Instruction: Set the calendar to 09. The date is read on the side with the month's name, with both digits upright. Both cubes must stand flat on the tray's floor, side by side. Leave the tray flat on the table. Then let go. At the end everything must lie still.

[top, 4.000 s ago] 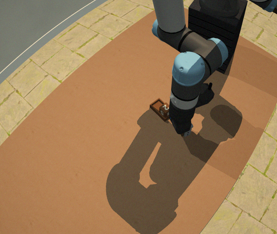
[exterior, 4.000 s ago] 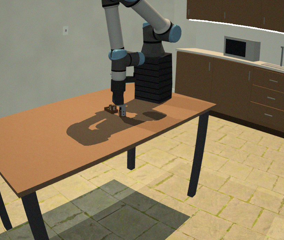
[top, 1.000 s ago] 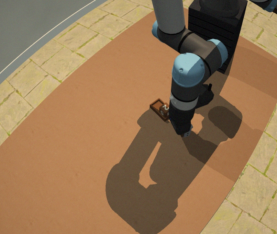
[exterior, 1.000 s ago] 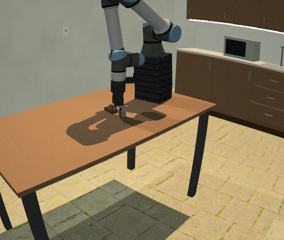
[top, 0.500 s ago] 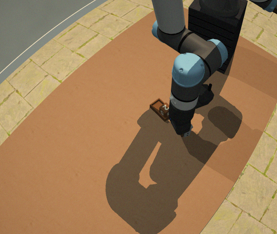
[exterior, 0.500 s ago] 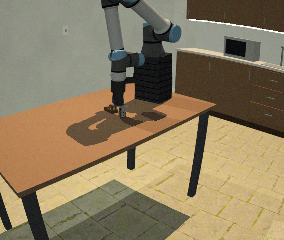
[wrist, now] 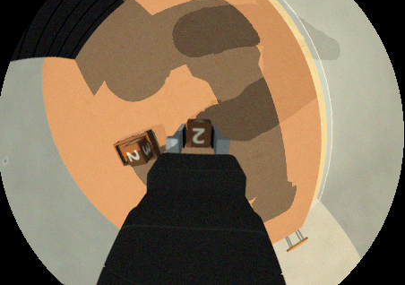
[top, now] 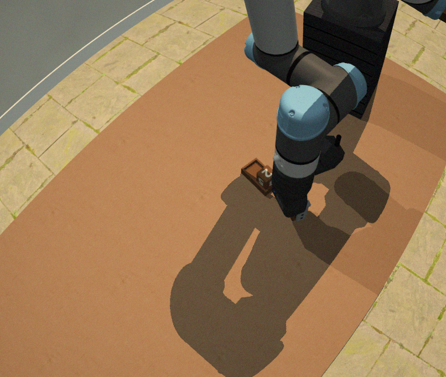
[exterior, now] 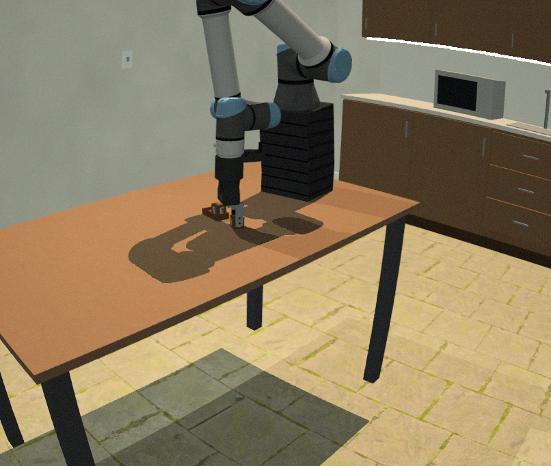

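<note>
My gripper [top: 300, 215] [exterior: 237, 215] [wrist: 198, 131] points down close to the table top, its two fingers against opposite sides of a brown cube [wrist: 198, 133]. That cube shows a white 2 in the wrist view, on its side towards the camera. The small brown tray [top: 252, 182] [exterior: 207, 213] [wrist: 118, 155] sits beside the gripper. The other brown cube [top: 263, 178] [exterior: 218, 208] [wrist: 138, 152] is in one end of the tray, showing a 2 on top and a 3 on a side; the tray's other half is empty. The month's name is not visible. I cannot tell the held cube's exact height.
The brown table top [top: 113, 243] [exterior: 75, 281] extends around the tray and carries the arm's shadow. The black robot pedestal [top: 337, 52] [exterior: 296, 150] [wrist: 58, 21] stands at the table's back. A kitchen counter [exterior: 396, 105] is beyond the table.
</note>
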`<state>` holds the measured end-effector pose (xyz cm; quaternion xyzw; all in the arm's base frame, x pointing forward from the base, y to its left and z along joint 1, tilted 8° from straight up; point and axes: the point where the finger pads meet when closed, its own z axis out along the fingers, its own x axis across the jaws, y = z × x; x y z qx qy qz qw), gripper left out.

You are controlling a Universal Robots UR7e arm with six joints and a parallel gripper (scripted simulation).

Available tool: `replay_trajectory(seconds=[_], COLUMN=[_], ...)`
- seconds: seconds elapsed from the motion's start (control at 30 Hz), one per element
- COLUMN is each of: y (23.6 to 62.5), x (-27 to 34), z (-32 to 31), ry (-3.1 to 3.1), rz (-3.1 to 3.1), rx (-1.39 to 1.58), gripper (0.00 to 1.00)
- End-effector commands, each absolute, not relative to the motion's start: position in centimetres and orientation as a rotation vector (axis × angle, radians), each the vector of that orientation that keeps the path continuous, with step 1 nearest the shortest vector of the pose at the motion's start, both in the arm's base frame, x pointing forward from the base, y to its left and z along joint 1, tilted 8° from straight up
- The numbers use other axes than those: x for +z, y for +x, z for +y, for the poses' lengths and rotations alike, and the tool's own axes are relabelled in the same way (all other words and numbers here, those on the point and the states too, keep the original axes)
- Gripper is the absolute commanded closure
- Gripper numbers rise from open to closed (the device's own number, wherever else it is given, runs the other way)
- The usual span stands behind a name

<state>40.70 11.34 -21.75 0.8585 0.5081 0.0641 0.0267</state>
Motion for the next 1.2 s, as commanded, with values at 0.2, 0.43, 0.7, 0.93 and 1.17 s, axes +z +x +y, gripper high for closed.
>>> replay_trajectory(seconds=[0.2,0.43,0.7,0.93,1.17], y=[40.74,40.74,40.74,40.74,40.74], x=[-21.71,-21.71,-21.71,-21.71,-21.71], z=[11.34,11.34,11.34,11.34,11.34], ry=[2.651,2.651,2.651,2.651,2.651], rz=[1.569,1.569,1.569,1.569,1.569], rx=[0.200,0.200,0.200,0.200,0.200], gripper=[0.40,0.40,0.34,0.22,0.10])
